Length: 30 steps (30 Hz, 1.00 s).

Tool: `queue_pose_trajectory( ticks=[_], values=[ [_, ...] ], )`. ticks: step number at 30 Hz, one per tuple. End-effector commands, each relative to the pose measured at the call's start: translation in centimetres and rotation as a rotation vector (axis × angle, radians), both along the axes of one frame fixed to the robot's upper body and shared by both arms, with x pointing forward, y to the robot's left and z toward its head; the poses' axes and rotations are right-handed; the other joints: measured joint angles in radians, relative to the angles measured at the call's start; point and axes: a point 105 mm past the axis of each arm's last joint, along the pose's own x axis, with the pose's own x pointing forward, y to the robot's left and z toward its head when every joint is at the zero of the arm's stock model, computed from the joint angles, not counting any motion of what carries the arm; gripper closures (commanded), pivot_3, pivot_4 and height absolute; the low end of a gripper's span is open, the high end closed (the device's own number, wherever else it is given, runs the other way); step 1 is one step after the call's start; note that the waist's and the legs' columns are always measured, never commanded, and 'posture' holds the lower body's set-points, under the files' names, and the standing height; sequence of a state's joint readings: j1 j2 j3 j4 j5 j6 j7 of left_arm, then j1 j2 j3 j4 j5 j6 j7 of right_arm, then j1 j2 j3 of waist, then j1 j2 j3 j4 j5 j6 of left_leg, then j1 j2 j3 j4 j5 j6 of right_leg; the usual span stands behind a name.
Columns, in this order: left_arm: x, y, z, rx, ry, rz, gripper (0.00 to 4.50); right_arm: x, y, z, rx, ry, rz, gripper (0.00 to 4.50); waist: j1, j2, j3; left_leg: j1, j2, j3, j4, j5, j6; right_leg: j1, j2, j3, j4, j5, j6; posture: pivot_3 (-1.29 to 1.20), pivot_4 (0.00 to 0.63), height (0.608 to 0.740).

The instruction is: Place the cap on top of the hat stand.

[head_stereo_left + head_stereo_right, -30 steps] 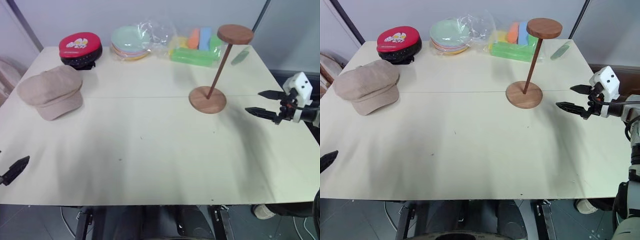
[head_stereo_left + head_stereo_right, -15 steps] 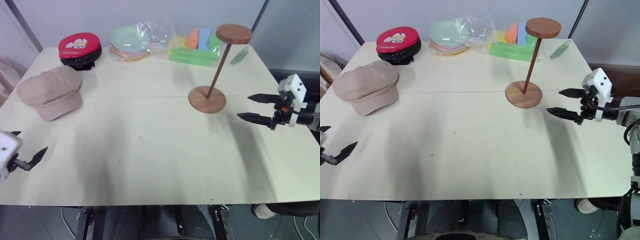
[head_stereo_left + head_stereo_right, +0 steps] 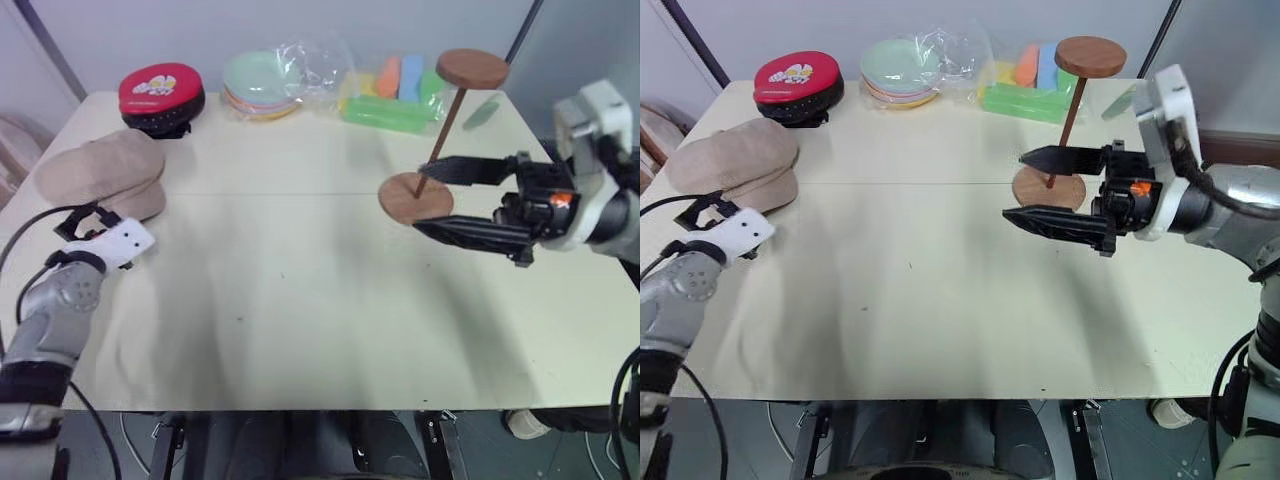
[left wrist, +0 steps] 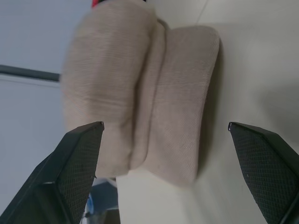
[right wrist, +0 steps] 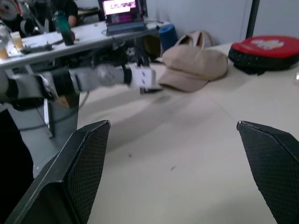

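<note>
Grey metal arms, white wrist housings, black cables, black textured pincer fingers [image 4: 77, 161].

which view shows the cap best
The left wrist view: the cap sits close up, crown and brim clear between the open jaws. In the eye views it lies partly behind the left gripper; the right wrist view shows it far off.

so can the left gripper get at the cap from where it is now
Probably yes. The left gripper is open and sits just in front of the cap, whose brim faces it with only bare table between.
</note>
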State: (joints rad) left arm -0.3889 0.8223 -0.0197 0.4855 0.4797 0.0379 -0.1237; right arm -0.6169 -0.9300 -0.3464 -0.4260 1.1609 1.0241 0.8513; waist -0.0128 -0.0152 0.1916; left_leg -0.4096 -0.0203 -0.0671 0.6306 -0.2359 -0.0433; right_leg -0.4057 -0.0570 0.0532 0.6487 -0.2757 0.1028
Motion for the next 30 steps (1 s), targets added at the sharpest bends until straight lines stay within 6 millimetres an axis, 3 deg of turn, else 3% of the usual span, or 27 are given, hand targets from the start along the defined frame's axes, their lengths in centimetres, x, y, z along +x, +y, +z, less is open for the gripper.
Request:
queue_pose_trajectory(
  ticks=[1, 6, 12, 15, 22, 26, 30],
  values=[
    [1.2, 1.1, 0.3, 0.039, -0.026, 0.046, 0.0, -0.4, -0.2, 1.3, 0.02, -0.05, -0.018, 0.05, 0.0, 0.0, 0.0, 0.0, 0.0, 0.0, 0.0, 0.0, 0.0, 0.0, 0.0, 0.0, 0.0, 0.0, 0.0, 0.0, 0.15, 0.74],
    [3.1, 1.8, 0.6, 0.051, -0.034, 0.091, 0.0, -0.8, -0.2, 1.7, 0.028, -0.064, -0.016, 0.05, 0.001, -0.001, 0.0, -0.001, -0.001, 0.0, 0.0, 0.0, 0.0, -0.001, 0.001, -0.001, 0.001, 0.0, 0.001, 0.0, 0.15, 0.74],
    [3.9, 1.6, 0.5, 0.05, -0.024, 0.087, 0.0, -1.1, 0.0, 1.9, 0.031, -0.077, -0.019, 0.05, 0.0, -0.001, 0.0, -0.001, -0.001, 0.0, 0.001, 0.0, 0.0, -0.001, 0.001, -0.001, 0.002, 0.0, 0.001, 0.0, 0.15, 0.74],
    [4.0, 1.6, 0.5, 0.028, -0.033, 0.082, 0.85, -1.1, 0.0, 2.0, 0.036, -0.081, -0.029, 0.0, 0.0, -0.001, 0.0, -0.001, -0.001, 0.0, 0.001, 0.0, 0.0, -0.001, 0.001, -0.001, 0.002, 0.0, 0.001, 0.0, 0.15, 0.74],
    [4.1, 1.8, 1.6, 0.012, -0.069, 0.072, 4.44, -1.1, -0.3, 1.8, 0.027, -0.071, -0.055, 0.0, 0.003, -0.002, 0.0, -0.001, -0.001, 0.0, 0.001, 0.0, 0.0, -0.001, 0.001, -0.001, 0.002, 0.001, 0.001, 0.0, 0.15, 0.74],
    [4.5, 1.6, 3.5, 0.029, -0.127, 0.055, 4.48, -0.8, -0.9, 1.8, 0.021, -0.051, -0.087, 0.0, 0.003, -0.002, 0.0, -0.001, -0.002, -0.001, 0.002, 0.0, 0.0, 0.0, 0.001, -0.001, 0.002, 0.001, 0.001, 0.0, 0.15, 0.74],
    [5.8, -1.3, 10.2, 0.044, -0.328, -0.085, 4.48, 0.2, -2.7, 2.3, 0.0, -0.104, -0.225, 0.0, 0.007, -0.004, 0.0, -0.002, -0.002, -0.002, 0.002, 0.0, 0.0, -0.001, 0.001, -0.002, 0.003, 0.001, 0.001, 0.0, 0.15, 0.74]
  ],
)
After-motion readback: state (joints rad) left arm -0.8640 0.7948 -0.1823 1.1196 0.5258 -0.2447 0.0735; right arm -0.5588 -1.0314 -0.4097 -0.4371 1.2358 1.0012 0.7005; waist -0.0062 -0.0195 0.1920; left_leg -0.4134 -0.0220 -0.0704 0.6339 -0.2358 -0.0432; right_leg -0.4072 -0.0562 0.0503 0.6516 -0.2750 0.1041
